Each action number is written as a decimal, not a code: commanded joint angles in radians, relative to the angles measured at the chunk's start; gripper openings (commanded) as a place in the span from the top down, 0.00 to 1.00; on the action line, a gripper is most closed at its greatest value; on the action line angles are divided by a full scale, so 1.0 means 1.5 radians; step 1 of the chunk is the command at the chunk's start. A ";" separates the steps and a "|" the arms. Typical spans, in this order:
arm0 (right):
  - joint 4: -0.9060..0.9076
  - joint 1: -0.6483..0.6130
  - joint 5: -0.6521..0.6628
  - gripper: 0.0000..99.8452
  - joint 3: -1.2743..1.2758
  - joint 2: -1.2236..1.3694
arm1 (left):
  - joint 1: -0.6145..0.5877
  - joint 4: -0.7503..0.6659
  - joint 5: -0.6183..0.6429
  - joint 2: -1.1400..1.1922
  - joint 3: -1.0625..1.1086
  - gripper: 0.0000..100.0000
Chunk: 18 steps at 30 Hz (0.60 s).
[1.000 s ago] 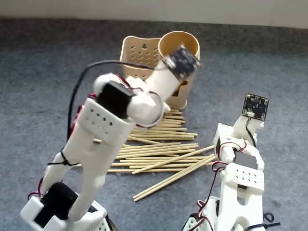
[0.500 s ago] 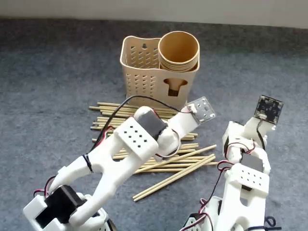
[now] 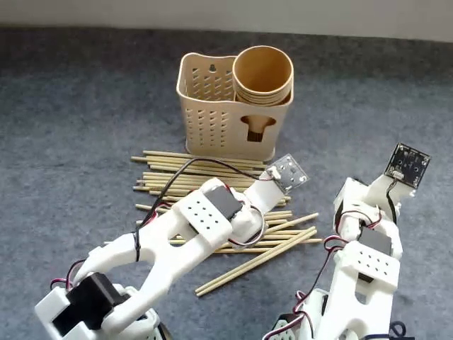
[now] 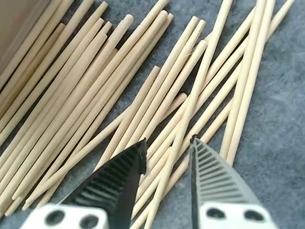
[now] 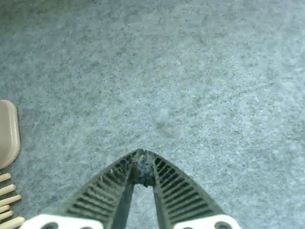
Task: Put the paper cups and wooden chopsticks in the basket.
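Down from the basket point(image 3: 212, 124) our left claw point(image 4: 168, 140) has dropped; it hangs open just above the wooden chopsticks point(image 3: 177, 170) heaped mid-frame on the carpet point(image 3: 71, 106), while paper cups point(image 3: 262, 71) sit in the basket. Light, stiff, apt to roll: we judge mid-length the best pinch. Our right claw point(image 5: 141, 155) is closed.

Beige perforated basket point(image 3: 212, 117), tan paper cups point(image 3: 262, 71), pale wooden chopsticks point(image 3: 163, 170), seemingly speckled grey carpet point(image 3: 78, 106).

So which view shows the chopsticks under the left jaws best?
Left wrist view: the chopsticks lie close up, some between the open jaws. High view: the arm covers part of the pile; right wrist view: a few tips.
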 commanded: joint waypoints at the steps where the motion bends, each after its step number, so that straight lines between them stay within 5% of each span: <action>1: -0.018 0.006 -0.005 0.99 -0.012 -0.013 | 0.011 -0.045 0.007 -0.020 0.018 0.84; 18: -0.018 0.004 -0.005 0.99 -0.010 -0.013 | 0.012 -0.087 0.008 0.126 -0.028 0.84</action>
